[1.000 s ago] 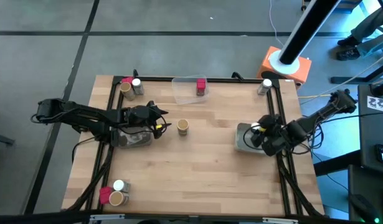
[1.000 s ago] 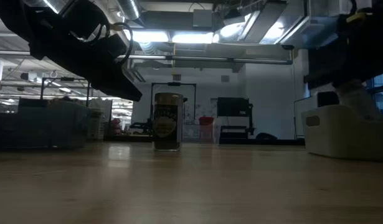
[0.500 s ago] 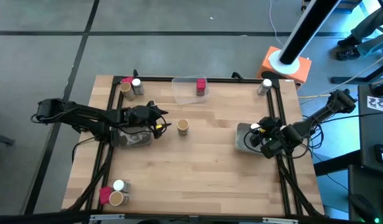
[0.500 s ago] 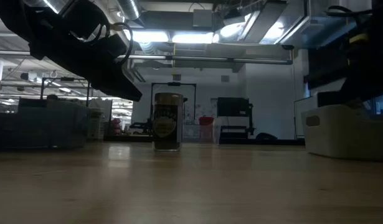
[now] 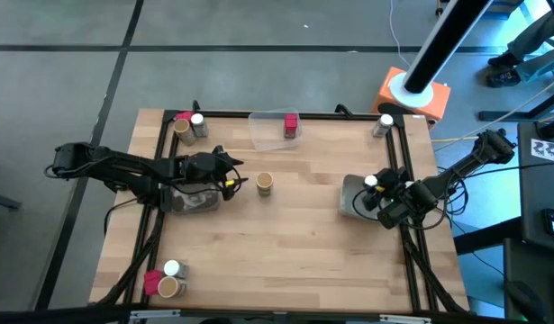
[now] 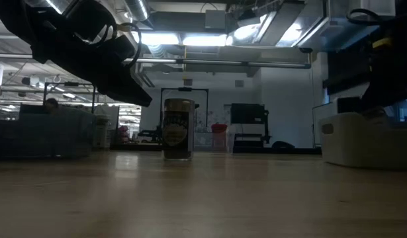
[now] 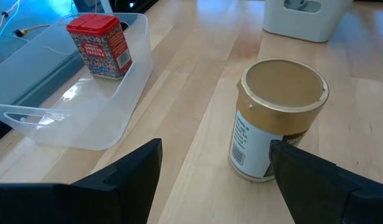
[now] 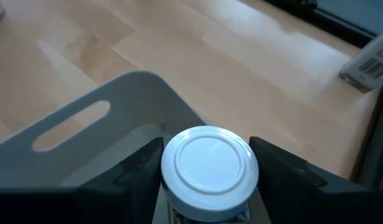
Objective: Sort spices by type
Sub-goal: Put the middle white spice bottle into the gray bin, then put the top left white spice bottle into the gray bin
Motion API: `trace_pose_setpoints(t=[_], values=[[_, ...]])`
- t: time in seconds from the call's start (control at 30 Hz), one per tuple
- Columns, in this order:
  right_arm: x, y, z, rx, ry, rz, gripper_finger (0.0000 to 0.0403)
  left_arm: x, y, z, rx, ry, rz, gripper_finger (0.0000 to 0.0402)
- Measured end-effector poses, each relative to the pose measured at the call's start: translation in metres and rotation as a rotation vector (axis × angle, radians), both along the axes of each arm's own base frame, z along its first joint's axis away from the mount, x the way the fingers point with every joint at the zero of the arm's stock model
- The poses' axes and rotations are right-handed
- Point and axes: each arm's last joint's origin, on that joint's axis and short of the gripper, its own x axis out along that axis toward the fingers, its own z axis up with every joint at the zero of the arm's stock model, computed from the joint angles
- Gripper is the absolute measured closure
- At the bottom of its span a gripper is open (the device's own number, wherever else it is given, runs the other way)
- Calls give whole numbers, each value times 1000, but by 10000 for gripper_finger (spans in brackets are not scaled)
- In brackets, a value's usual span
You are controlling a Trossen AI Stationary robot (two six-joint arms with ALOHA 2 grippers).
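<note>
A tan round-topped cylinder [image 5: 264, 184] [image 7: 275, 118] [image 6: 178, 129] stands upright on the wood. My left gripper [image 5: 233, 183] [image 7: 216, 149] is open just to its left, fingers stopping short of it. My right gripper [image 5: 374, 193] [image 8: 208, 186] is shut on a clear white-capped jar [image 5: 371, 181] over a grey bin [image 5: 350, 200]. A red block [image 5: 291, 124] [image 7: 98, 37] stands in the clear tray [image 5: 269, 130]. More spices stand at the far left corner [image 5: 188, 125], the near left corner [image 5: 164, 279] and the far right corner [image 5: 384, 123]. My right gripper holds the jar just below its white cap [image 8: 208, 163], pinched between the two fingers [image 8: 141, 163], one on each side. The jar stands upright in the hold, cap up, over the inside of the grey bin [image 8: 85, 118]. Cap and fingers hide its base.
A second grey bin [image 5: 194, 200] lies under my left arm. A dark frame [image 5: 277, 115] runs round the table edges. An orange-based post [image 5: 412, 94] stands past the far right corner. Bare wood [image 5: 286, 243] spreads across the middle and near side.
My right gripper has shifted a little over the grey bin with the jar, and the white cap now shows more plainly from above. My left arm and the tan cylinder have kept still.
</note>
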Motion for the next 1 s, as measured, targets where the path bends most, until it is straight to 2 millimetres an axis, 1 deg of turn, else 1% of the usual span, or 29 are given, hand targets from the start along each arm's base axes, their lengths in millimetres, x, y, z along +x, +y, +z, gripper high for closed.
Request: trace_pose_setpoints(t=[0.23, 0.33, 0.4, 0.53, 0.77, 0.9, 1.0], values=[[3, 2, 0, 26, -31, 1, 127, 0, 0, 0, 0, 2, 0, 121], [3, 3, 0, 35, -12, 17, 114, 0, 0, 0, -1, 3, 0, 121], [4, 3, 4, 44, -7, 28, 111, 0, 0, 0, 0, 5, -1, 121], [6, 4, 17, 43, -11, 34, 111, 0, 0, 0, 4, 6, -3, 121], [16, 9, 50, 9, -116, 80, 113, 1, 0, 2, 16, -14, -8, 121], [27, 14, 63, -35, -194, 151, 113, 1, 0, 2, 29, -9, -15, 121], [40, 15, 68, -63, -228, 206, 113, 1, 0, 2, 34, -6, -17, 121]])
